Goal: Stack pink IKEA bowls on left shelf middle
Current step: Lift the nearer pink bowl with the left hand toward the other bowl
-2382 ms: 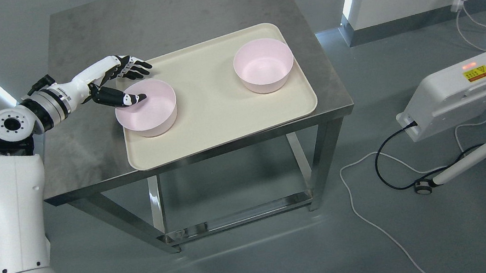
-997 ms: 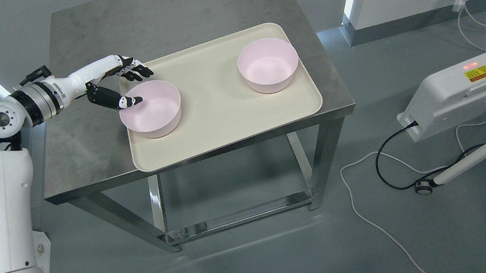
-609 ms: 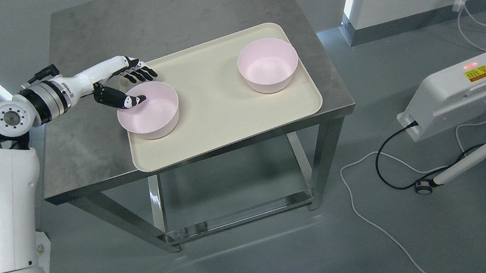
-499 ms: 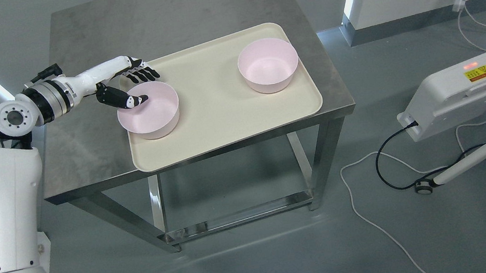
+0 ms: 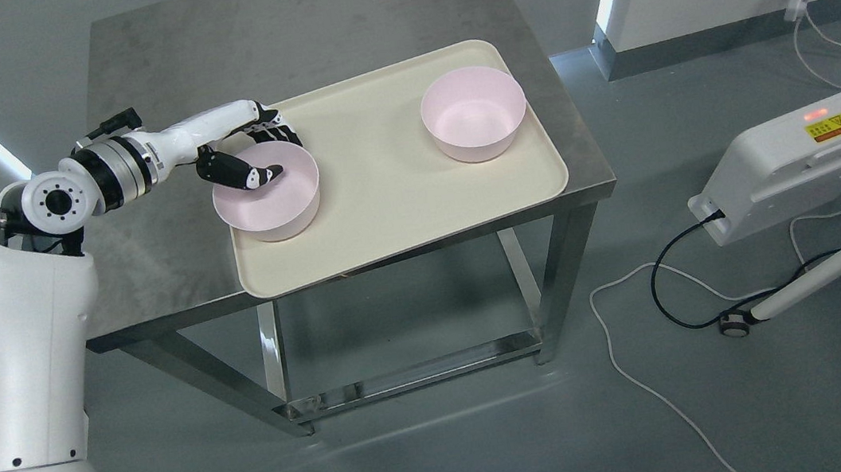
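The left hand [image 5: 253, 150] pinches the near pink bowl [image 5: 268, 193] by its rim, thumb inside and fingers outside, seemingly ready to lift it toward the bowl beyond [image 5: 474, 114].

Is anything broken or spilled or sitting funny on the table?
Nothing stands out. Both pink bowls sit upright and empty on the cream tray: the left bowl has the left hand pinching its far rim, thumb inside, and the right bowl stands alone. No cracks or spills show on the steel table.
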Motion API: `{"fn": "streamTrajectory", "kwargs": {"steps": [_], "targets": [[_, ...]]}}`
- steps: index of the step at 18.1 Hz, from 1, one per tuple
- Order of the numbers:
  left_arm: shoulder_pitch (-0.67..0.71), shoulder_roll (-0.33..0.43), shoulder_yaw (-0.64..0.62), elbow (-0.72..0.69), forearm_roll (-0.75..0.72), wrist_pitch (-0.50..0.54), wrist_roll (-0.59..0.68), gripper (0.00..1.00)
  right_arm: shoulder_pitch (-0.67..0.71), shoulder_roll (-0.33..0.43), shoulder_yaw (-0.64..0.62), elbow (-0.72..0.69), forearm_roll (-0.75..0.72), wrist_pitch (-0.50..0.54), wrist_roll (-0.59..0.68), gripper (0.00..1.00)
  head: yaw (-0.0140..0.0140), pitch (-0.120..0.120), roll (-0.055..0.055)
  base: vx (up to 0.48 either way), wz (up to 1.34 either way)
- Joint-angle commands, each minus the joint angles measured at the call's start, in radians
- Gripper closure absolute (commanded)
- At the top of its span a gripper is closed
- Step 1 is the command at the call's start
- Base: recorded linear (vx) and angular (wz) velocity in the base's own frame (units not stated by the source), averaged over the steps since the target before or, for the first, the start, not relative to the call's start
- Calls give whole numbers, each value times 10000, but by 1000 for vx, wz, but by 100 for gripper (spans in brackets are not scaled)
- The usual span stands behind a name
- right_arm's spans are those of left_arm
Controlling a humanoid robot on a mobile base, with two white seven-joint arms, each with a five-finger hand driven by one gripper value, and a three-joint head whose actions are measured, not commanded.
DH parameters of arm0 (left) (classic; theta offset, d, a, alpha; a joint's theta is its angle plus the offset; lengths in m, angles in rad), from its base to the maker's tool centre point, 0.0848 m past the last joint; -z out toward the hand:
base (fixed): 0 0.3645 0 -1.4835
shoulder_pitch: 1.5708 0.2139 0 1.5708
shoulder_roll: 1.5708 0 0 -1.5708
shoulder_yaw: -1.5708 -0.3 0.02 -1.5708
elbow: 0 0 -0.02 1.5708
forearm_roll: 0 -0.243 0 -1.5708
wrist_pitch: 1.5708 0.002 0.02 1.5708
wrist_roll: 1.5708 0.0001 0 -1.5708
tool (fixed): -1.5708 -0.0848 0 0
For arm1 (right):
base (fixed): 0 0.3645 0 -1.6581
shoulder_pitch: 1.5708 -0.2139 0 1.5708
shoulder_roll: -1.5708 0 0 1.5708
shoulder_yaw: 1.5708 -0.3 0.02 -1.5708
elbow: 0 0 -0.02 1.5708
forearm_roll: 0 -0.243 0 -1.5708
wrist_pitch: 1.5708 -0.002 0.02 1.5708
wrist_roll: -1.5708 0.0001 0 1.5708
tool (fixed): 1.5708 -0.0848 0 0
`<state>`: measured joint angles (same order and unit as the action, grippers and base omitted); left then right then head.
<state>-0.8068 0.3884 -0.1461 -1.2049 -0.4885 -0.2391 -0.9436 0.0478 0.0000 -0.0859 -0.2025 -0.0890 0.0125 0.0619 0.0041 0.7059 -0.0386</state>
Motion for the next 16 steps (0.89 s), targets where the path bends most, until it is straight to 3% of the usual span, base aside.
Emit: {"fn": "streamTrajectory", "kwargs": {"steps": [1,6,12,16], "targets": [[61,-49,-242,-115,-39,-522,32,88,-2,-174,0,0,0,-2,-5,0,0,0,0,0,0],[92,-94,171,-100,-54,-845,48,98,-2,-174,0,0,0,-2,-5,0,0,0,0,0,0],[-62,-279,878,-146,38,-1229,155,100,13,-174,0,0,0,-2,-5,0,0,0,0,0,0],[-368,-1196,1231,-284,53,-1229,48,100,-2,-174,0,0,0,-2,-5,0,0,0,0,0,0]]}}
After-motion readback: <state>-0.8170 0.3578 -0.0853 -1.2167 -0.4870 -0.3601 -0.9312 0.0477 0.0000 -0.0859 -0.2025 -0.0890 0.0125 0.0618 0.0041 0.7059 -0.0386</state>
